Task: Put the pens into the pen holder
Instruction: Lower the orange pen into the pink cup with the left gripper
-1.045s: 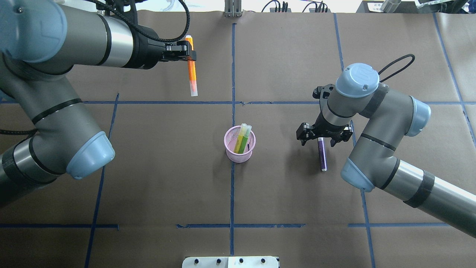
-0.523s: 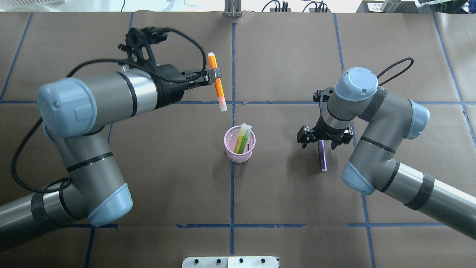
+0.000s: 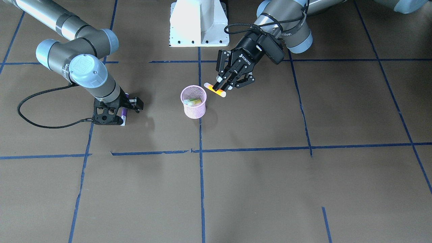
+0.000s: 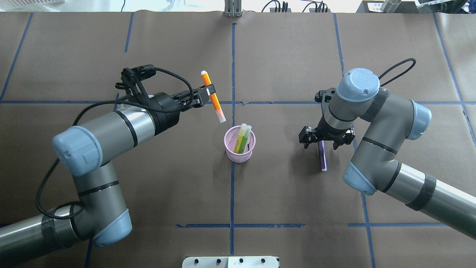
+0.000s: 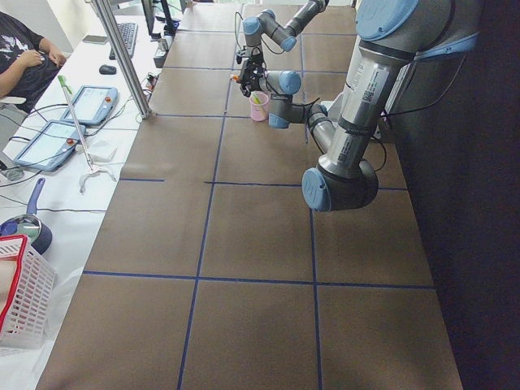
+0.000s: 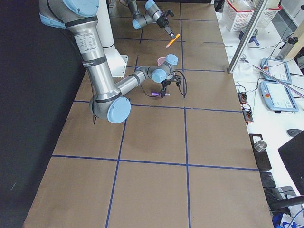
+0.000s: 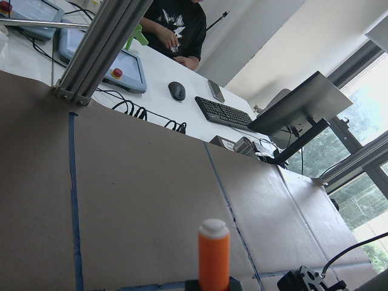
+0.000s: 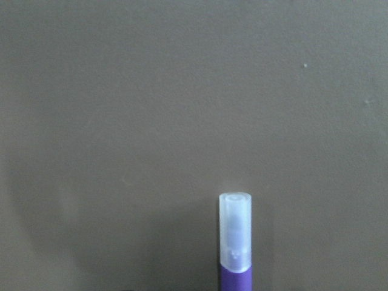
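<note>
1. pen holder (image 4: 238, 156): small round pink wire-mesh cup with a solid rim, slightly tapered. It stands upright at the middle of the table, on a lengthwise tape line.

2. yellow pen (image 4: 241, 134) and green pen (image 4: 245, 142): slim marker-like sticks with pale translucent caps. Both stand inside the pen holder, side by side and leaning, caps up above the rim.

3. orange pen (image 4: 212, 97): slim orange stick with a pale translucent cap. It is held in the air, tilted with the cap end lowest. The cap tip is near the pen holder's rim on the robot's left, far side, not over the opening.

4. left gripper (image 4: 210, 91): black, two-finger, clamped across the middle of the orange pen.

5. purple pen (image 4: 322, 156): slim purple stick with a pale translucent cap. It lies flat on the table, well apart from the pen holder, on the robot's right.

6. right gripper (image 4: 322, 139): black, two-finger, pointing down, with fingers spread wide and straddling the middle of the purple pen. Whether they touch it cannot be told.

7. table (image 4: 297, 204): covered in brown paper and marked into a grid with blue tape (image 4: 232, 186).
</note>
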You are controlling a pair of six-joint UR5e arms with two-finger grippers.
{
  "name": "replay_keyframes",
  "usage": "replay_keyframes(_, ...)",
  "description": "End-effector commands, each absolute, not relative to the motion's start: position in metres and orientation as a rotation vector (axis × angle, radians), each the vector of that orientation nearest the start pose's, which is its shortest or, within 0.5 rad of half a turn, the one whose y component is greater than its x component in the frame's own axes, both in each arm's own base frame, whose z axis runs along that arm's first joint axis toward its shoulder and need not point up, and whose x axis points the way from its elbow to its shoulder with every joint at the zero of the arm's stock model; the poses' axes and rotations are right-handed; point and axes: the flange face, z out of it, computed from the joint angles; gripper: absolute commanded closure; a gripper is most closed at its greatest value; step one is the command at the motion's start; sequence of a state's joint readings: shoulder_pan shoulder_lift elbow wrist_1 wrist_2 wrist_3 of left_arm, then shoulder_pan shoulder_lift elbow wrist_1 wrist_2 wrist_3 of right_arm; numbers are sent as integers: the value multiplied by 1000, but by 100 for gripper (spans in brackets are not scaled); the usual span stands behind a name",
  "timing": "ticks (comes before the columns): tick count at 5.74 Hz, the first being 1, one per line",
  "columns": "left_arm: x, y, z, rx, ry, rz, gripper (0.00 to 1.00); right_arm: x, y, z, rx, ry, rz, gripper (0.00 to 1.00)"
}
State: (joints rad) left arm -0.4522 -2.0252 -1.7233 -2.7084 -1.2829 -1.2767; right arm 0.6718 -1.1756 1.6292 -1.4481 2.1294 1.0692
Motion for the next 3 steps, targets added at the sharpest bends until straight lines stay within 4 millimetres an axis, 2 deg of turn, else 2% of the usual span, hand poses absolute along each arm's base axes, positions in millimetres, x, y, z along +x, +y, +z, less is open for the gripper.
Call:
replay_keyframes(1,485,-380,219,864,1539,-416,100,-457,-465,395,-138,-772,-1,0)
replay_keyframes(2,501,-372,230,899,1484,-450,100,-457,-465,395,-139,-774,-2,0)
replay_keyframes(3,507,-367,225,927,1468,-419,100,-457,-465,393,-136,-776,-4,0)
